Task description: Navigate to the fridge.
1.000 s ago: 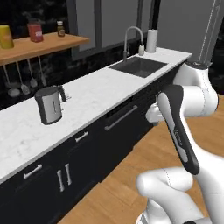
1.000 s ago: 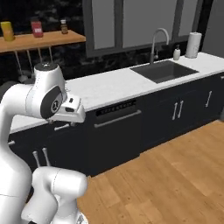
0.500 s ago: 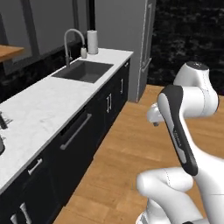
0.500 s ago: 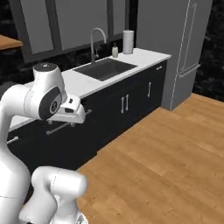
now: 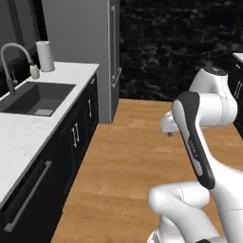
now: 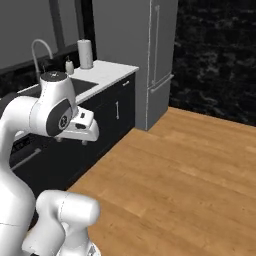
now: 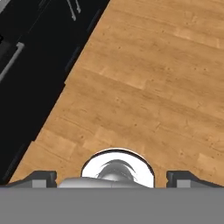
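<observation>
The left base view looks forward and down from behind the arm, which rises at 4 o'clock; the white marble-topped bench (image 5: pixel 28 137) with dark cabinets runs along 9 o'clock toward the tall matte-grey fridge (image 5: pixel 83 42) at 11 o'clock. The right base view faces the same way from the other side, arm at 8 o'clock, fridge (image 6: pixel 135 55) at 12 o'clock. Both share the fridge, the white paper-towel roll (image 5: pixel 45 56), the sunken dark sink (image 5: pixel 35 97) and the light wooden plank floor (image 5: pixel 128 156). The hand view looks steeply down, from well above the floor (image 7: pixel 144 87), dark cabinet fronts (image 7: pixel 35 65) at 10 o'clock.
</observation>
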Motion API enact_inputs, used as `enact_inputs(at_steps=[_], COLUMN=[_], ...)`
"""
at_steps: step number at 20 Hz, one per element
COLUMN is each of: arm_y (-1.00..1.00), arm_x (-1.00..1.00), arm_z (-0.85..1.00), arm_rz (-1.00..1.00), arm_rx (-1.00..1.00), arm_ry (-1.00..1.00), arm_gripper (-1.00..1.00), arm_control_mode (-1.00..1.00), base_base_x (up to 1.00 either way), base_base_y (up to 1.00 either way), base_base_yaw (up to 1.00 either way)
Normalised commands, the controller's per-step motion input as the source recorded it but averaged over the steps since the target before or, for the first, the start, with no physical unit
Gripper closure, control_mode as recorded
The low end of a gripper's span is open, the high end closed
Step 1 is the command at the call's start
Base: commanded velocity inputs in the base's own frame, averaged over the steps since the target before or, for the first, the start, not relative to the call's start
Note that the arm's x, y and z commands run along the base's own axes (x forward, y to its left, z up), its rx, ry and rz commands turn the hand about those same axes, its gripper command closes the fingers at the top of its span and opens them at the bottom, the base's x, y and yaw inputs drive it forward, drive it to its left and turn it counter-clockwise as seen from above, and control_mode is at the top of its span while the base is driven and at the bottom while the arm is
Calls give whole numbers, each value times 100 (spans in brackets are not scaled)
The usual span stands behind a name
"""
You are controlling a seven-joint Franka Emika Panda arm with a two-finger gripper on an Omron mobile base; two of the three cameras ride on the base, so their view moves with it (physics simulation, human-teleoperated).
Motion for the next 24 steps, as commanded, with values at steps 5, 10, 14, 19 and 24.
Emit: enact_inputs(at_steps=[5, 10, 14, 19, 24], arm_y=[0, 0, 0, 0, 0], arm_x=[0, 0, 0, 0, 0], arm_z=[0, 0, 0, 0, 0], arm_rz=[0, 0, 0, 0, 0], arm_rx=[0, 0, 0, 0, 0], arm_ry=[0, 0, 0, 0, 0], arm_gripper=[-100, -100, -100, -100, -100], arm_control_mode=[100, 100, 100, 100, 100], base_base_x=[100, 100, 100, 100, 100], base_base_y=[-25, -36, -46, -55, -75], base_base_yaw=[-19, -2, 11, 31, 38])
